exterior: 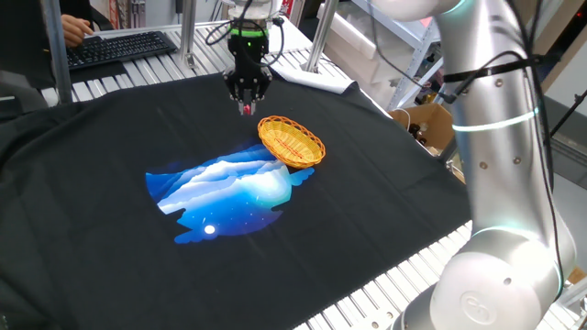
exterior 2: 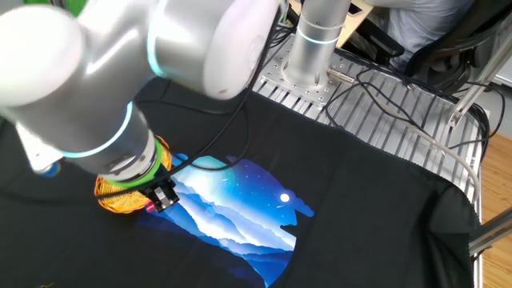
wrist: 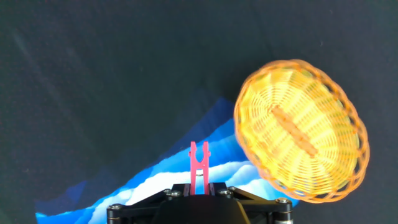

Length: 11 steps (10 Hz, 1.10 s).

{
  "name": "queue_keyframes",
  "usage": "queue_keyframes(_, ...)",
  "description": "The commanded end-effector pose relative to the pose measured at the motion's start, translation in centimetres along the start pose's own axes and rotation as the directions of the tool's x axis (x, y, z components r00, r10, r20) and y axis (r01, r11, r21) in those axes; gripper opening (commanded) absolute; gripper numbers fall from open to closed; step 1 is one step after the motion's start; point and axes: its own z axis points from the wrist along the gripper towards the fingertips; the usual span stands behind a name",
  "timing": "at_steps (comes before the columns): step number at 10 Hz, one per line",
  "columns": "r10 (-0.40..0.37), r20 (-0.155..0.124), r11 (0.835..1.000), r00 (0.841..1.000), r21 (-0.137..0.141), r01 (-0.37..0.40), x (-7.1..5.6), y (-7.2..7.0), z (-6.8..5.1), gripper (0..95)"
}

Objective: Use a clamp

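A black cloth printed with a blue-and-white mountain scene (exterior: 234,192) covered the table, and an oval woven yellow basket (exterior: 292,141) sat at the print's edge. Above the cloth beside the basket, the black two-finger gripper (exterior: 247,104) was closed on the small pink plastic clamp (wrist: 199,165), whose forked tip stuck out beyond the fingers.

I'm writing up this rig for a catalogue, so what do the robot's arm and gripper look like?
The glossy silver-grey jointed arm has rounded cylindrical links with glowing cyan rings at its joints. The small black two-finger gripper hangs beneath a green-lit wrist, with thin black cables beside it.
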Motion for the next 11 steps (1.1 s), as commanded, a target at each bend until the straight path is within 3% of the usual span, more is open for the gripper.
queue_keyframes(1,-0.004,0.017,1.0,1.0,-0.005,0.004,0.41,-0.18,0.32,0.0)
queue_keyframes(6,-0.025,0.014,1.0,1.0,-0.003,0.025,0.41,-0.18,0.32,0.0)
queue_keyframes(8,-0.034,0.004,0.999,0.999,-0.014,0.034,0.41,-0.18,0.32,0.0)
queue_keyframes(11,-0.057,-0.016,0.998,0.998,-0.004,0.057,0.41,-0.18,0.32,0.0)
